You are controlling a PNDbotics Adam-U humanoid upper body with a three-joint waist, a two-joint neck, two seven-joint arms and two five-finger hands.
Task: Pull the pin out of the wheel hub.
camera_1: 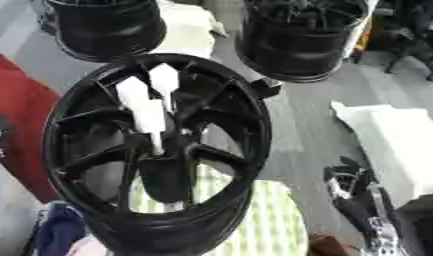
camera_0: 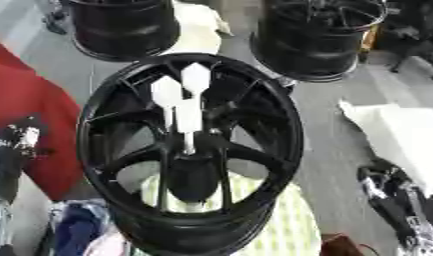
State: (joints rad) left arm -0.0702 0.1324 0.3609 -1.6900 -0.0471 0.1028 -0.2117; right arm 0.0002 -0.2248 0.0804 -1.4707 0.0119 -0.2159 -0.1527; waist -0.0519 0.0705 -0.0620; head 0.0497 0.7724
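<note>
At the middle of the view stands a black wheel (camera_0: 191,150), tilted toward the camera on a pale checked cloth (camera_0: 285,227). White pins (camera_0: 186,102) with broad, flag-like heads rise from its hub (camera_0: 190,150); three heads show, bunched close together, their thin stems running down into the centre between the spokes. They look light and stiff, probably plastic, and a thin stem could snap if bent sideways, so the wide head seems the best place to pinch, pulling straight along the stem. The wheel itself looks heavy and unlikely to shift.

Neither hand touches the wheel. The left hand (camera_0: 18,137) shows at the left edge beside a red cloth (camera_0: 31,107); the right hand (camera_0: 394,197) sits low on the right. Whether either hand's fingers are spread or curled I cannot tell. Two more black wheels (camera_0: 320,37) stand behind.
</note>
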